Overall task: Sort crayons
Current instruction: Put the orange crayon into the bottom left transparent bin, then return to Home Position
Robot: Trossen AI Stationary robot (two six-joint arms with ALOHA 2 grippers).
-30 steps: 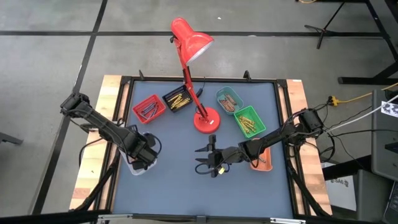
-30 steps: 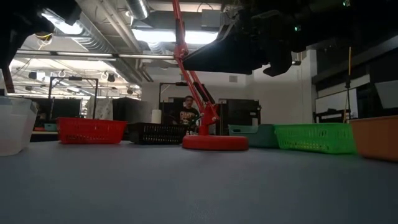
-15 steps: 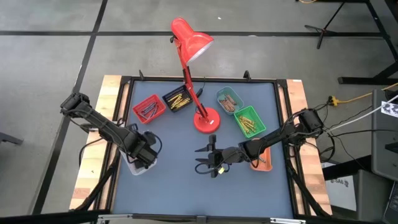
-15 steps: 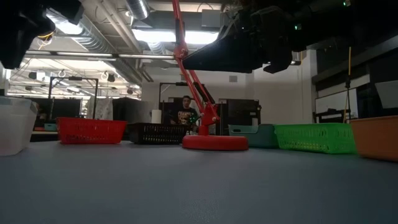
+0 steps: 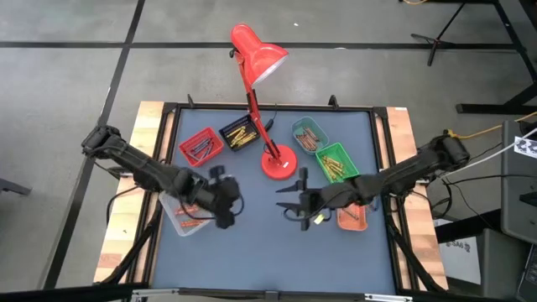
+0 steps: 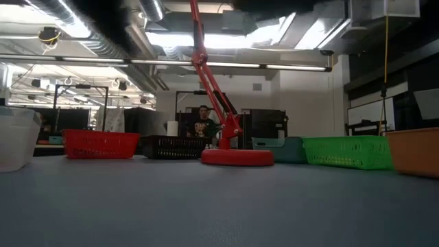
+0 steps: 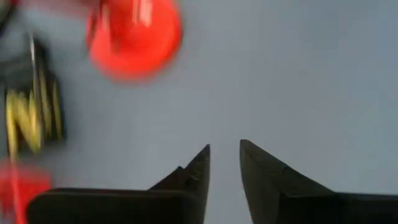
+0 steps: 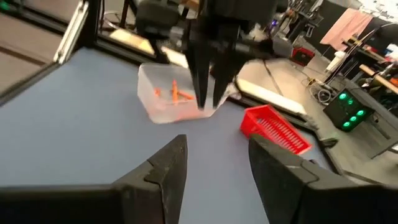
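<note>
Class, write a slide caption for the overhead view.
Two robot arms over a blue table with crayon trays and a red lamp.

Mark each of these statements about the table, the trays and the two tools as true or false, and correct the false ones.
1. The clear tray near the left tool holds orange crayons. True.
2. The lamp stands on the floor beside the table. False: its round red base rests on the table, between the trays.
3. The green tray holds yellow crayons. True.
4. The right tool grips a crayon. False: its fingers stand apart with nothing between them.
5. The red tray sits beside the black tray. True.
6. The left tool is inside the clear tray. False: it is over bare table beside it.
</note>
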